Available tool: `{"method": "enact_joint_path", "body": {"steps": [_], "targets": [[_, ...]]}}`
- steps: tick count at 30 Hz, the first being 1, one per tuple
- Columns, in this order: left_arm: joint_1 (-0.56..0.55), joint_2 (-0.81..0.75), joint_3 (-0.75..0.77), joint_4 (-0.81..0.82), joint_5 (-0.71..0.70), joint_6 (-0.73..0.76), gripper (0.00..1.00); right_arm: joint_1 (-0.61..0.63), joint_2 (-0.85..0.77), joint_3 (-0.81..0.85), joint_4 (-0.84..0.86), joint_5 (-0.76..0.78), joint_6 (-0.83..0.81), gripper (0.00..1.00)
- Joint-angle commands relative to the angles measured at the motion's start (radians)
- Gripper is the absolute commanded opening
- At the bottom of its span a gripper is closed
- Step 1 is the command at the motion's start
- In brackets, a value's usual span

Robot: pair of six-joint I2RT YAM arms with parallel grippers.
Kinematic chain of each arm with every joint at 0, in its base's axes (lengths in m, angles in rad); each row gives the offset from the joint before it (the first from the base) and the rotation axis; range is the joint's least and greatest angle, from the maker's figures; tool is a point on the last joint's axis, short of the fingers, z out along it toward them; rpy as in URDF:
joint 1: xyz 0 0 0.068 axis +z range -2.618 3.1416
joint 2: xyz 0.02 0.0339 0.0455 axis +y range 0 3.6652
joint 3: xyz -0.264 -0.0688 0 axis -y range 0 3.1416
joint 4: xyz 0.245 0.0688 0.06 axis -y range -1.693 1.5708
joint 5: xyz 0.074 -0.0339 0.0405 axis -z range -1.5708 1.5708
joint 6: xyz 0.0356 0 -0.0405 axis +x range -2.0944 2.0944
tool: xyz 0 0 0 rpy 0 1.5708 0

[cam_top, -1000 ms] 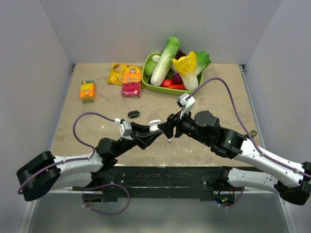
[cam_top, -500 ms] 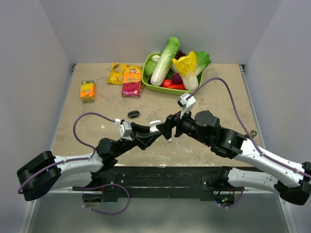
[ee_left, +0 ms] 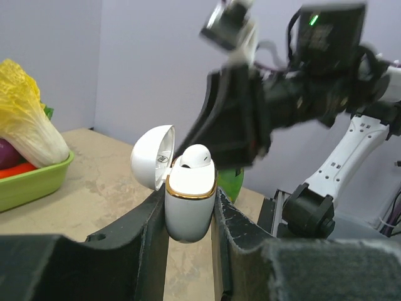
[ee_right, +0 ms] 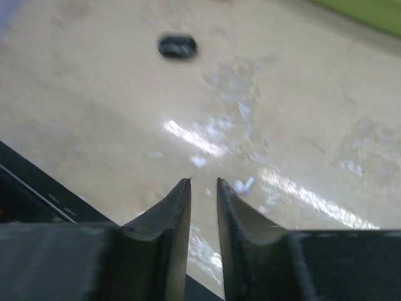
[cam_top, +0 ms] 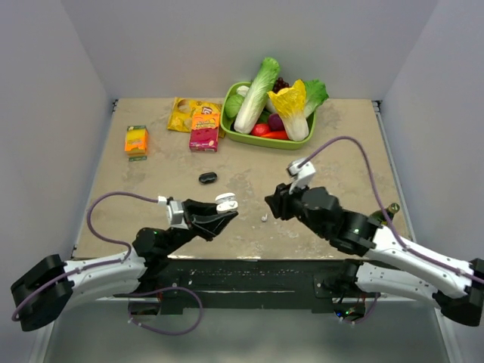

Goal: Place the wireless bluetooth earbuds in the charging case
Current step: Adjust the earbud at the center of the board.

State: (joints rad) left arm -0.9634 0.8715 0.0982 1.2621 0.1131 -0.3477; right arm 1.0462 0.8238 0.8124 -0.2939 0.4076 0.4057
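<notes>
Over on the left, the left gripper [cam_top: 224,204] pinches the charging case [ee_left: 190,207] by its sides, holding it upright above the table [cam_top: 151,181] with its mouth up and its lid [ee_left: 150,157] swung back. One earbud [ee_left: 195,157] already sits in it, head showing above the gold rim. Moving right, the other earbud [cam_top: 264,218] lies loose on the table between the two arms (a white speck, too small and blurred for me to say which way its stem runs). It sits just ahead of and below the right gripper [cam_top: 270,203], clearly nearer to it than to the left one. That gripper's fingers [ee_right: 178,213] stand a narrow gap apart with nothing between them, angled down at the table. I'd judge the pickup falls to the right arm: a short reach down, then a carry leftward to the case's open mouth.
</notes>
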Motion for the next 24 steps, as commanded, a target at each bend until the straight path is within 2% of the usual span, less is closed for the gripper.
{"method": "enact_joint_path", "body": {"steps": [1,4,12,24], "targets": [[-0.003,-0.118,-0.069,-0.007,-0.046,0.006,0.00,-0.012,0.049,-0.116,0.010,0.028,0.061,0.16],[-0.005,-0.196,-0.098,-0.039,-0.065,-0.013,0.00,-0.029,0.124,-0.188,0.068,-0.001,0.087,0.01],[-0.005,-0.178,-0.135,-0.030,-0.041,-0.040,0.00,-0.081,0.408,-0.257,0.222,-0.104,0.117,0.00],[-0.005,-0.164,-0.164,-0.001,-0.053,-0.047,0.00,-0.104,0.575,-0.206,0.269,-0.125,0.107,0.00]]}}
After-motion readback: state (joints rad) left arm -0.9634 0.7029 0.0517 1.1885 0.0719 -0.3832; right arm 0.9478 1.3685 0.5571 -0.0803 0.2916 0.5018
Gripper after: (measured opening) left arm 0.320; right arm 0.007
